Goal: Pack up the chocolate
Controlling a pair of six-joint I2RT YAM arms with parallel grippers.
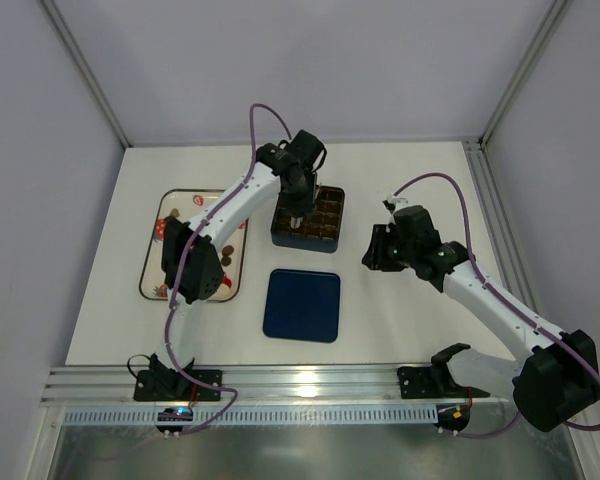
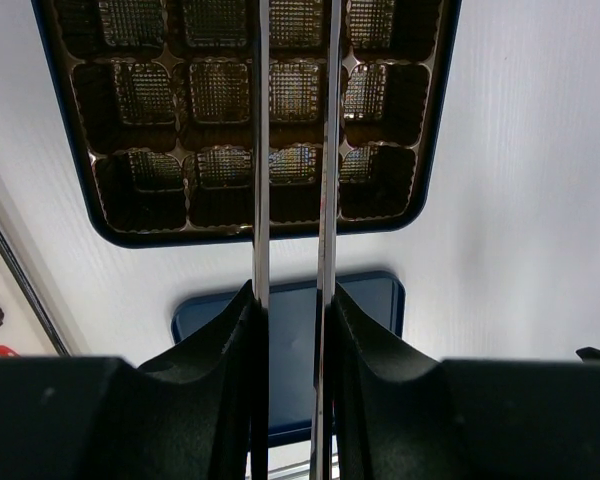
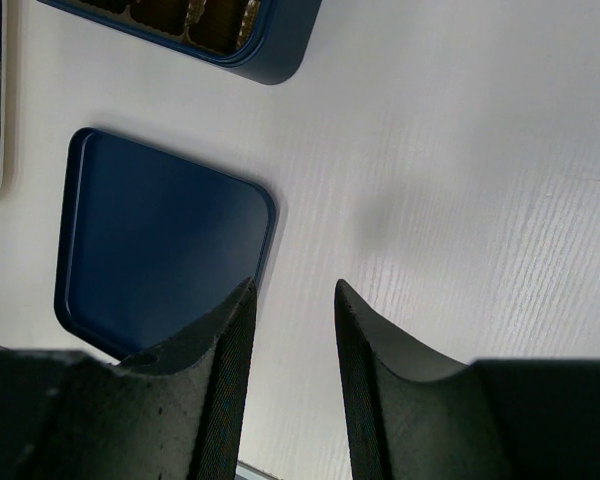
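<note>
1. Across the white table, open room is offered along the far edge and to the right of the box. The surface is closed in by pale walls on three sides and by a metal rail at the near edge.
2. Toward the left edge, a tray is laid with its long side running front to back. Its near part is covered by the left arm.
3. Near the tray's far right corner, a dark-blue box with a brown grid insert is set square to the table. It is separated by a strip of bare table from the flat blue lid, which lies closer to the rail.
4. Over the box, the left gripper is held. Two thin metal blades are carried along the inner faces of its fingers, with a narrow slot between them. The blade tips are cut off by the upper edge of the wrist view, so it cannot be told whether anything is nipped.
5. Right of the box and apart from it, the right gripper is hung above bare table near the lid's far right corner. Its jaws are parted, with only table seen through the gap.
6. On the tray, the chocolate is seen as small brown pieces scattered among red printed pictures. The pieces are too small for a long axis or heading to be made out. Only ribbed floors are shown in the compartments seen from the left wrist.
</note>
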